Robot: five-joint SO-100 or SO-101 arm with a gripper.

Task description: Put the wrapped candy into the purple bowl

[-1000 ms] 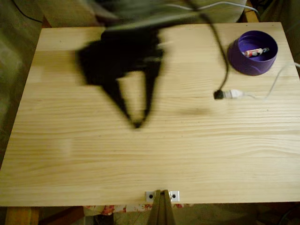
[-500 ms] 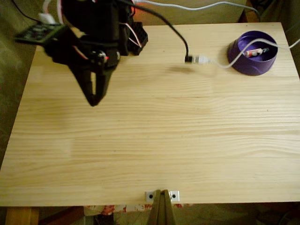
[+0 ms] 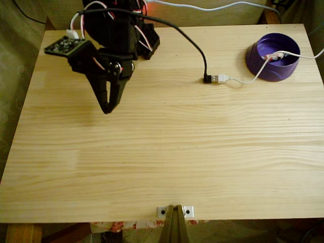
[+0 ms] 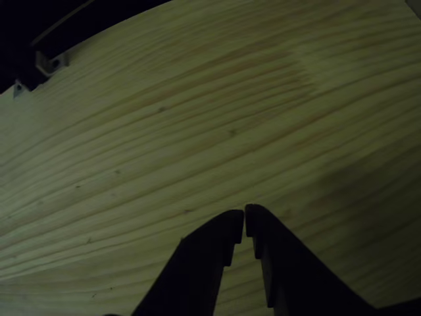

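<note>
At the near edge of the surface (image 3: 167, 167), in the fixed view, a small metal bracket (image 3: 174, 210) sits well below and right of the gripper (image 3: 107, 110). Bare wood lies under the gripper, whose black fingers (image 4: 217, 240) press tip to tip with nothing between them; the other view (image 4: 245, 220) shows only a hairline seam. Right of the gripper, a black cable joins a silver USB plug (image 3: 216, 79) on a white cable (image 3: 248, 78) that runs on over the bowl (image 3: 272, 56). Far right and farther back, the bowl holds the candy (image 3: 276, 56), well apart from the gripper.
</note>
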